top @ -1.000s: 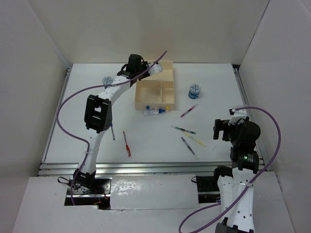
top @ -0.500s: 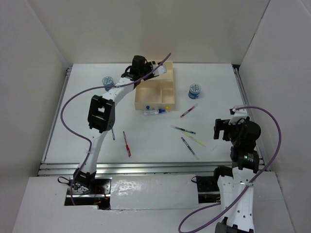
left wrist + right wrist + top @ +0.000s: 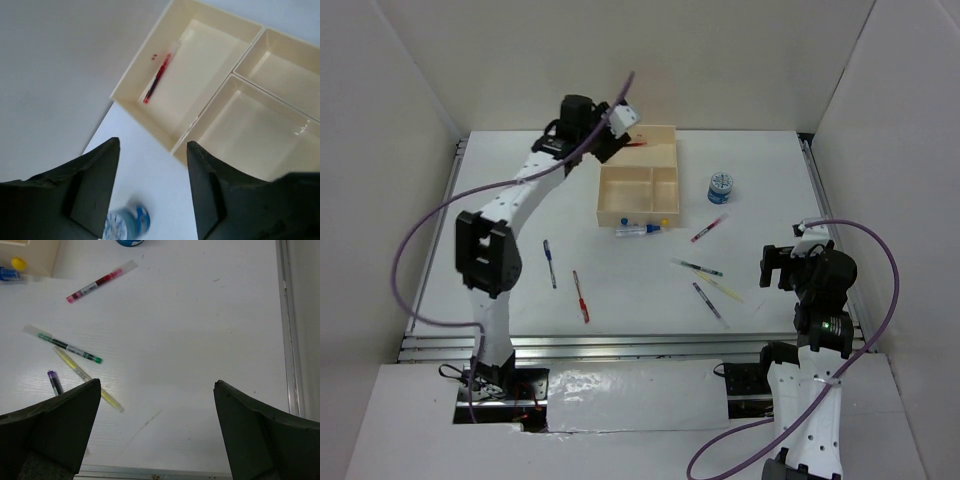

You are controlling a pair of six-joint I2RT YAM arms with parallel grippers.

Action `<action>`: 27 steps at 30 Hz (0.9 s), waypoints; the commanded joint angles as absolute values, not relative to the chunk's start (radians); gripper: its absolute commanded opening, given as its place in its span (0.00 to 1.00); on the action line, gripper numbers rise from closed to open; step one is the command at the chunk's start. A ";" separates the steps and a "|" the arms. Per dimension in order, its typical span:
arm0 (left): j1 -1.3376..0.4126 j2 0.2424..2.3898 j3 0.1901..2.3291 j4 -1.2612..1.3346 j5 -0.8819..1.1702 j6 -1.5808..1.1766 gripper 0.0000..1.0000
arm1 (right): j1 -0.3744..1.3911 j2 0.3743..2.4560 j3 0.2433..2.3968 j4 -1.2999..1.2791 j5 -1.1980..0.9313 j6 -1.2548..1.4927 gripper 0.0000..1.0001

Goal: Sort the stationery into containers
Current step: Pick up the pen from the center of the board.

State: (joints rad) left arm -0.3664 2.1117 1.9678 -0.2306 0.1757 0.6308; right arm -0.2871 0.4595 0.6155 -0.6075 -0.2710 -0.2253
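My left gripper hangs open above the far left corner of the cream tray, with nothing between its fingers. A red pen lies in the tray's long far compartment. One patterned cylinder stands on the table below the left fingers. Small blue and yellow pieces sit on the table against the tray's near wall. At the right, my right gripper is open and empty over bare table. The other cylinder stands right of the tray.
Loose pens lie on the table: a blue one, a red one, a clear blue-capped one, a magenta one, a green-tipped one, a yellow one and a purple one.
My left gripper has opened and risen above the tray's far left corner. The red pen now lies loose in the long compartment. The right arm has not moved.
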 commanded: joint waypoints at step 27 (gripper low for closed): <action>-0.183 1.298 1.014 -0.653 -0.109 -0.394 0.50 | -0.295 0.437 0.653 -0.600 -0.270 -0.216 1.00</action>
State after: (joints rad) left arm -0.1951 1.2770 1.0016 -0.6617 -0.0902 -0.3443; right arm -0.2890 0.4305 0.6155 -0.6071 -0.2737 -0.2249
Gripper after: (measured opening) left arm 0.489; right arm 0.998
